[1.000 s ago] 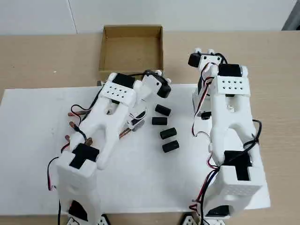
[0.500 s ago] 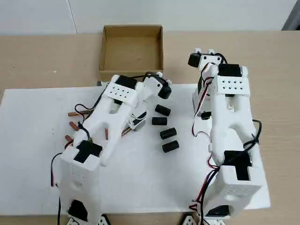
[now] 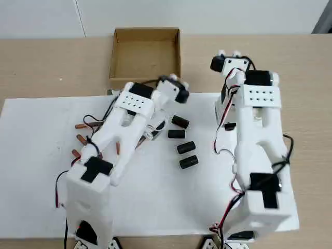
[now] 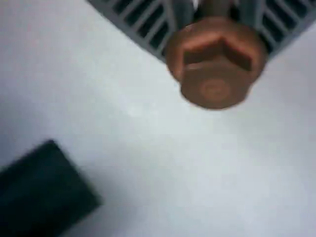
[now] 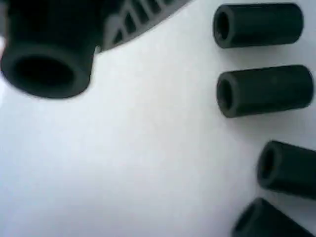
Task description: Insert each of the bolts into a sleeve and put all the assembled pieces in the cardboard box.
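Far left, loose bolts (image 3: 82, 139) lie on the white sheet (image 3: 31, 155). The left pincer (image 4: 213, 12) is clamped on a brown bolt (image 4: 215, 64), head outward, over the sheet. Four black sleeves (image 3: 182, 147) sit mid-sheet. The right pincer (image 5: 64, 29) grips another sleeve (image 5: 47, 66). The cardboard box (image 3: 147, 57) sits behind on the tabletop.

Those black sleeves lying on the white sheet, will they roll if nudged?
Probably: the sleeves are cylinders lying on their sides on the flat sheet, so a nudge likely rolls them. Thick walls suggest they're stiff; the matte surface should grip well.
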`<action>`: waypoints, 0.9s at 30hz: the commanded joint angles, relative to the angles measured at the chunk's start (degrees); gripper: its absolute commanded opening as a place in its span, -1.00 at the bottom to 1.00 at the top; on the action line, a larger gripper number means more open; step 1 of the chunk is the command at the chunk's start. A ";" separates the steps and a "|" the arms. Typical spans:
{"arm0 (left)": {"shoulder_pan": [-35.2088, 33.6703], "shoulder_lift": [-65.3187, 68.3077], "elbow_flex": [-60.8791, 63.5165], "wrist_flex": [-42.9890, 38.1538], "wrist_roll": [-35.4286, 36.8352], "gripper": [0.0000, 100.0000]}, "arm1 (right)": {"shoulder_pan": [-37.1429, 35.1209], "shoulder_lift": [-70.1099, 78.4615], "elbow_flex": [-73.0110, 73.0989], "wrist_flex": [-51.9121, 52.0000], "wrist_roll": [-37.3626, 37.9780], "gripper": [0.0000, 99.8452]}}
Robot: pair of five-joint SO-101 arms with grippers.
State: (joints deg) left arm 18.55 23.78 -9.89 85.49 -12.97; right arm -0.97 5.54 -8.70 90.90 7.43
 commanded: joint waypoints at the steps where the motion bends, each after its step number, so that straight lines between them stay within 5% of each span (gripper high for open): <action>1: 2.55 -10.29 -1.54 0.79 1.05 -0.99 | 0.04 -8.75 -0.97 2.95 0.44 -0.99; 13: 3.78 -24.44 -1.54 9.58 8.53 -0.99 | 0.22 -26.77 14.42 6.20 0.26 -1.00; 18: 4.04 -29.80 -1.45 12.48 17.67 -0.99 | 0.13 -44.09 22.86 4.88 0.00 -1.00; 27: 4.13 -42.29 10.07 9.58 21.98 -0.99 | 0.13 -67.03 38.24 -4.00 -5.80 -1.00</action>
State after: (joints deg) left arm 22.42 -11.74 -3.74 97.63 8.40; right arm -0.97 -55.91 26.81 90.20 3.30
